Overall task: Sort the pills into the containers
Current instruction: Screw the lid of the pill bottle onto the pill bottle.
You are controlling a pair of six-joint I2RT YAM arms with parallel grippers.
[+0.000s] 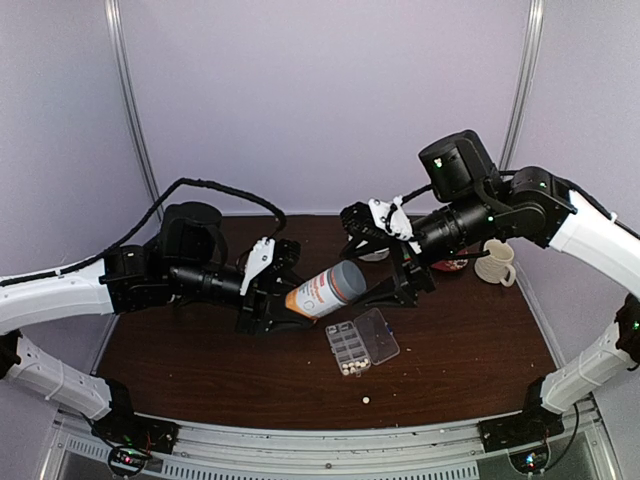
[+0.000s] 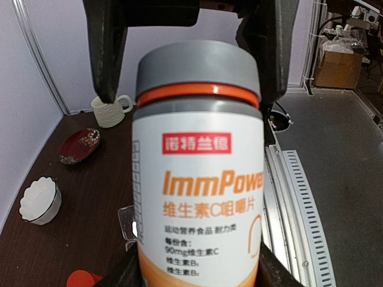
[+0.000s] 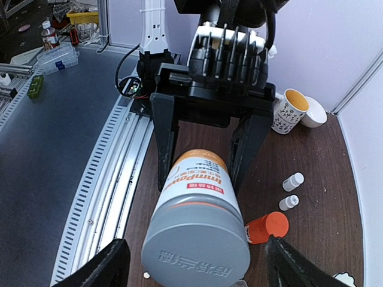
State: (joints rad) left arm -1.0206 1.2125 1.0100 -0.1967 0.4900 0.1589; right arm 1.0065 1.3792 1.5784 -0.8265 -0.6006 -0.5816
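The left gripper (image 1: 285,296) has its fingers (image 3: 163,143) closed on the body of a grey-capped bottle (image 2: 197,197), which it holds tilted above the bench (image 1: 200,370). The label reads "ImmPower" in orange. Above that is a red band of Chinese characters, and below it a line including "90mg"; the lowest lines are just inside the frame. Embossed writing on the cap top is too blurred to read. The right gripper (image 1: 398,285) is open, its fingers (image 3: 114,266) standing either side of the cap with gaps showing. The organizer box (image 1: 345,340) lies at 6 o'clock from the cap, lid open. Pills (image 1: 350,368) fill its nearest cells, too small to count. One loose pill (image 1: 366,400) lies on the bench at 6 o'clock from the box.
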